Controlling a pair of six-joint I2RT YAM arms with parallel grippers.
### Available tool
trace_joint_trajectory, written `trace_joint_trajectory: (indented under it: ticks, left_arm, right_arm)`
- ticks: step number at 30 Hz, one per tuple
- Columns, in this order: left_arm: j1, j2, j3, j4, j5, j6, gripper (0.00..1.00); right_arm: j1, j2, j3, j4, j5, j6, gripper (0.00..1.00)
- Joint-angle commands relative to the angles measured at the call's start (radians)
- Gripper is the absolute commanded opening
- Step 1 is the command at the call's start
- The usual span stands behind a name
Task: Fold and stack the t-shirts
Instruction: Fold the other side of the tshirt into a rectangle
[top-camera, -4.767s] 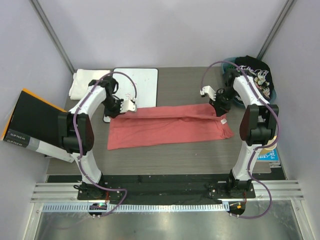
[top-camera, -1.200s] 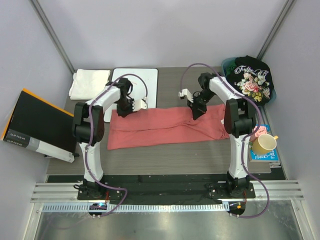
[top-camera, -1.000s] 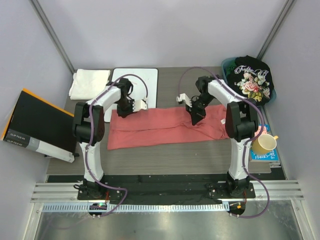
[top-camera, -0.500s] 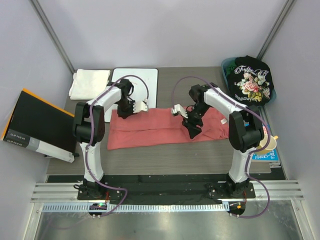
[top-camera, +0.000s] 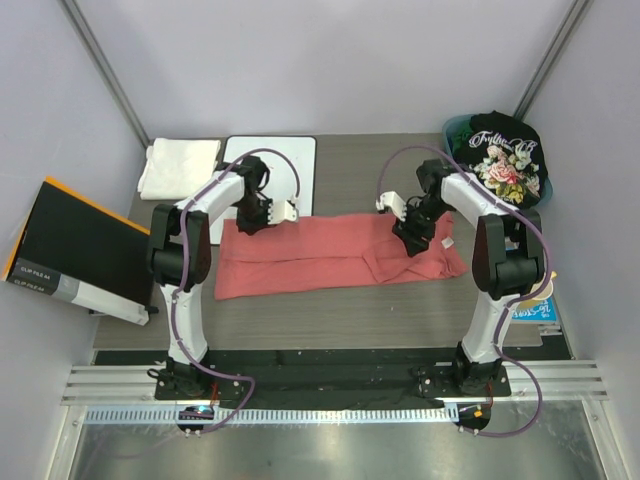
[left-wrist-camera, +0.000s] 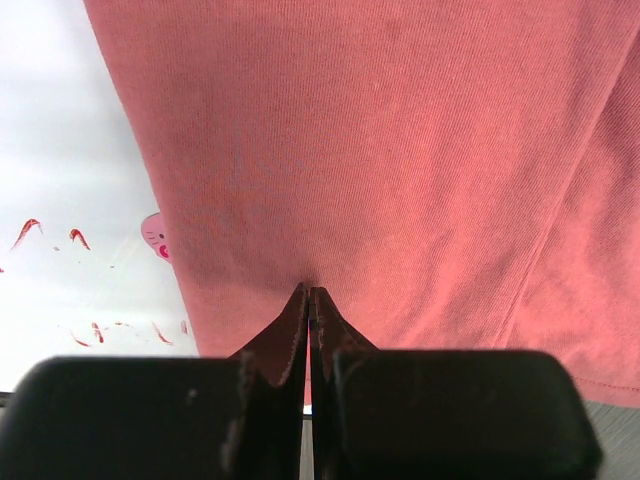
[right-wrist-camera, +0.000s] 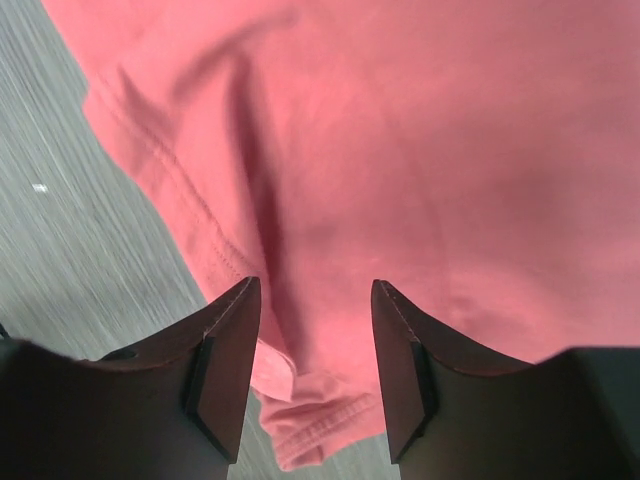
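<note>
We are mid-fold on the plain salmon-red cloth t-shirt (top-camera: 320, 255), a long band across the middle of the grey table (top-camera: 380, 310). Our left gripper (left-wrist-camera: 308, 298) rests shut on top of it near its far left corner. Our right gripper (right-wrist-camera: 313, 290) hangs partly open over its right part, gripping nothing. Next, it probably needs to close on cloth there.

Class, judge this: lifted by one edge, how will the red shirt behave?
Probably floppy: the red shirt lies in soft creases. Likely light: thin, flat cloth. Probably not slippery: the shut left gripper only presses on its textured knit.

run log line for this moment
left pincer: shut, resting on salmon-red t-shirt | right pincer: open over it | fold: unfinished
</note>
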Motion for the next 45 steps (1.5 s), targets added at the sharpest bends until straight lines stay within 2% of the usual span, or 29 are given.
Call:
trace_joint_trajectory:
  ticks: [1, 3, 5, 7, 10, 18, 23, 33, 35, 36, 37, 40, 45]
  left_arm:
    - [-0.003, -0.009, 0.022, -0.014, 0.010, 0.003, 0.00]
    - [-0.006, -0.007, 0.023, -0.015, 0.009, 0.000, 0.00]
    - [-0.009, -0.007, 0.023, -0.019, 0.009, -0.002, 0.00]
    - [-0.011, -0.007, 0.031, -0.025, 0.004, 0.001, 0.00]
    - [-0.011, -0.007, 0.036, -0.032, -0.008, 0.018, 0.00]
    - [-0.011, 0.007, 0.059, -0.043, -0.007, 0.037, 0.00]
    - [-0.011, 0.008, 0.060, -0.058, -0.010, 0.055, 0.00]
    - [-0.011, 0.007, 0.056, -0.066, 0.001, 0.073, 0.01]
    - [-0.011, 0.004, 0.049, -0.063, 0.003, 0.072, 0.01]
    - [-0.011, 0.002, 0.046, -0.057, 0.004, 0.072, 0.01]
    - [-0.011, -0.001, 0.045, -0.055, 0.003, 0.070, 0.01]
    - [-0.012, -0.007, 0.042, -0.046, 0.003, 0.067, 0.01]
    - [-0.012, -0.015, 0.028, -0.042, 0.003, 0.052, 0.02]
  right_arm:
    - [0.008, -0.029, -0.092, 0.069, 0.062, -0.034, 0.51]
    - [0.004, -0.017, -0.112, 0.141, 0.071, 0.015, 0.46]
    - [0.004, -0.006, -0.115, 0.170, 0.067, 0.023, 0.35]
    - [0.004, 0.003, -0.112, 0.168, 0.058, 0.033, 0.19]
    - [0.004, -0.015, -0.113, 0.112, 0.033, -0.010, 0.07]
    - [0.037, -0.087, -0.182, -0.026, 0.006, -0.072, 0.01]
    - [0.088, -0.153, -0.228, -0.072, -0.017, -0.072, 0.01]
    - [0.145, -0.236, -0.300, -0.014, -0.011, 0.031, 0.01]
    - [0.145, -0.259, -0.279, 0.000, -0.014, 0.040, 0.08]
    - [0.146, -0.265, -0.251, 0.000, -0.024, 0.043, 0.13]
    - [0.151, -0.272, -0.239, 0.002, -0.027, 0.045, 0.22]
    - [0.191, -0.275, -0.202, 0.006, -0.024, 0.037, 0.34]
    - [0.235, -0.224, -0.141, 0.025, -0.047, 0.052, 0.37]
